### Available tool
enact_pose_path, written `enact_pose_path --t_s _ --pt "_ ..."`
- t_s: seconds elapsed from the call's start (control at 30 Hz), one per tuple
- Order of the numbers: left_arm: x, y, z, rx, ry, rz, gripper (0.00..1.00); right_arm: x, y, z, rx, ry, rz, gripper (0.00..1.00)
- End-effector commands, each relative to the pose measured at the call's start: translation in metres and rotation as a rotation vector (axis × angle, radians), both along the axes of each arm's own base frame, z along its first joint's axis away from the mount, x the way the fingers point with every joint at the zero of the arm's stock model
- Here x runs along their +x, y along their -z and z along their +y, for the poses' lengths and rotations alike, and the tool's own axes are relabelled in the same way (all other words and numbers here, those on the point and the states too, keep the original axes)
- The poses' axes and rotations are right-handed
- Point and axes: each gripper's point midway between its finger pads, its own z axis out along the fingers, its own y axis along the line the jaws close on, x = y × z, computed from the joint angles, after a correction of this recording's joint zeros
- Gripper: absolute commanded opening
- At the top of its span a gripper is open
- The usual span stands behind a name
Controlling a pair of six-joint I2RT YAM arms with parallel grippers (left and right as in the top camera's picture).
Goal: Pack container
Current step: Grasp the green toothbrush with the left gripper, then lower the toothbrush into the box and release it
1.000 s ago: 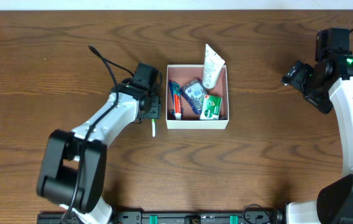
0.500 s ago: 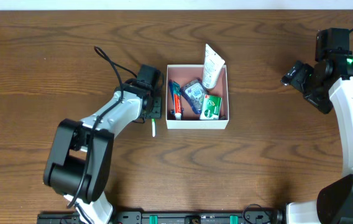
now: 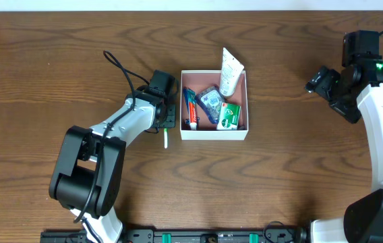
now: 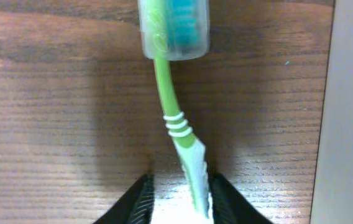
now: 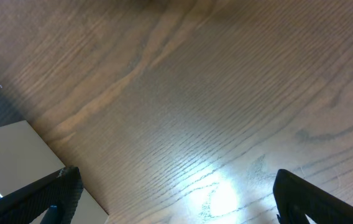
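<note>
The container (image 3: 214, 134) is a square white-walled box with a pinkish inside, at the table's middle. It holds a white tube (image 3: 230, 72), a toothpaste tube (image 3: 189, 108), a blue item (image 3: 211, 100) and a green packet (image 3: 229, 115). A green toothbrush (image 4: 167, 93) with a clear cap over its head lies on the table just left of the box; its white end shows in the overhead view (image 3: 166, 140). My left gripper (image 3: 167, 120) straddles its handle, jaws a little apart (image 4: 181, 180). My right gripper (image 3: 316, 81) is open and empty, far right of the box (image 5: 183, 193).
The box's white wall (image 4: 350, 124) stands close on the right of the toothbrush. A corner of the box (image 5: 9, 149) shows at the left in the right wrist view. The table is dark wood.
My left arm's elbow has swung a little; its gripper has stayed over the toothbrush. The right arm has not moved.
</note>
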Motion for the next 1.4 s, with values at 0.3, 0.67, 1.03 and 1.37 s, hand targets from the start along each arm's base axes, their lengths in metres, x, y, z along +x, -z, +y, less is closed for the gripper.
enact_pose_path --t_s 0.3,0.67,1.03,1.37 --pt "0.001 0.002 0.000 0.006 0.016 -0.003 0.06 0.002 -0.004 -0.002 -0.001 0.018 -0.012 0.99" --pt "0.023 -0.110 0.009 0.039 0.045 -0.236 0.06 0.002 -0.004 -0.002 -0.001 0.018 -0.012 0.99" --pt "0.004 -0.179 -0.051 -0.250 0.037 -0.361 0.06 0.002 -0.004 -0.002 -0.001 0.018 -0.012 0.99" --pt "0.028 -0.133 -0.100 -0.278 0.109 -0.347 0.06 0.002 -0.004 -0.002 -0.001 0.018 -0.012 0.99"
